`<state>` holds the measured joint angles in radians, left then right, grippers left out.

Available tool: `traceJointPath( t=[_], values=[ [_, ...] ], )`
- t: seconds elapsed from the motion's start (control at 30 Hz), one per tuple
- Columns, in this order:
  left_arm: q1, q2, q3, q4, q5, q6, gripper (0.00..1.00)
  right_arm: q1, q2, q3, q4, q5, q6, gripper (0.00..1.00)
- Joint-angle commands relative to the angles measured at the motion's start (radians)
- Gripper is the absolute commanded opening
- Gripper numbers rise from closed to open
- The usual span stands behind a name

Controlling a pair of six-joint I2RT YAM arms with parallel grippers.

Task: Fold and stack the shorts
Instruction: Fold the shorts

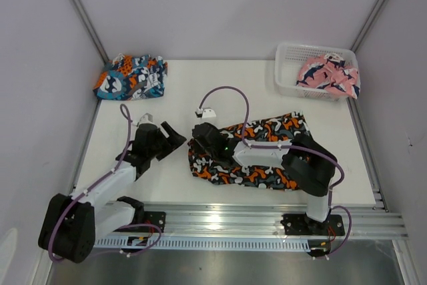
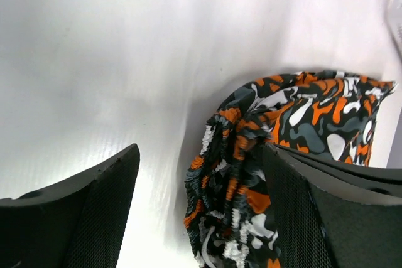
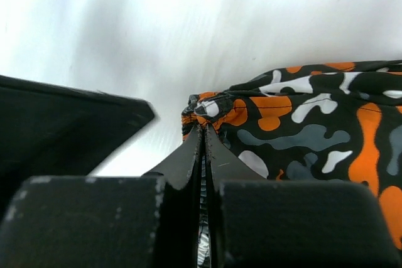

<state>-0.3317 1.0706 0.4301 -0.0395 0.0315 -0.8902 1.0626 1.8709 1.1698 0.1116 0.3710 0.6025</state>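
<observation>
The orange-black-white camouflage shorts lie spread on the table in front of the right arm. My right gripper is shut on their bunched left waistband corner; its fingertips are pressed together with fabric between them. My left gripper is open just left of that edge. In the left wrist view the gathered waistband hangs between its open fingers, close to the right one. The blue-teal-orange shorts lie folded at the back left. The pink-navy-white shorts sit in the basket.
The white mesh basket stands at the back right corner. White walls enclose the table on the left, the back and the right. A metal rail runs along the near edge. The left gripper's finger shows dark in the right wrist view.
</observation>
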Motion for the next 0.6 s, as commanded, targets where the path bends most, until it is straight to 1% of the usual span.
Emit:
traceJointPath(
  t=[0.0,0.17,0.23,0.27,0.3,0.33,0.37,0.4,0.43,0.53,0.57],
  values=[
    [0.037,-0.076,-0.017,-0.068,-0.015,0.011,0.81,-0.007,0.045,0.036,0.056,-0.056,0.019,0.01],
    [0.039,-0.106,-0.073,0.004,0.08,0.053,0.81,-0.015,0.1,0.062,0.063,-0.112,0.031,0.02],
    [0.039,-0.121,-0.099,0.033,0.131,0.065,0.81,-0.015,0.123,0.068,0.077,-0.151,0.031,0.06],
    [0.039,-0.13,-0.131,0.055,0.139,0.069,0.81,-0.016,0.131,0.071,0.077,-0.164,0.039,0.09],
    [0.039,-0.141,-0.142,0.079,0.149,0.069,0.81,-0.026,0.137,0.071,0.088,-0.191,0.043,0.2],
    [0.039,-0.159,-0.158,0.088,0.156,0.073,0.81,-0.033,0.143,0.064,0.102,-0.211,0.049,0.25],
    [0.039,-0.167,-0.165,0.086,0.154,0.074,0.81,-0.05,0.142,0.059,0.127,-0.254,0.059,0.27],
    [0.039,-0.173,-0.165,0.078,0.151,0.074,0.81,-0.059,0.137,0.054,0.135,-0.267,0.063,0.28],
    [0.039,-0.181,-0.166,0.072,0.153,0.074,0.81,-0.065,0.114,0.045,0.143,-0.277,0.066,0.31],
    [0.039,-0.199,-0.162,0.052,0.145,0.077,0.81,-0.095,0.047,0.045,0.14,-0.312,0.054,0.43],
    [0.039,-0.204,-0.16,0.052,0.145,0.079,0.81,-0.102,0.028,0.045,0.131,-0.325,0.051,0.48]
  ],
)
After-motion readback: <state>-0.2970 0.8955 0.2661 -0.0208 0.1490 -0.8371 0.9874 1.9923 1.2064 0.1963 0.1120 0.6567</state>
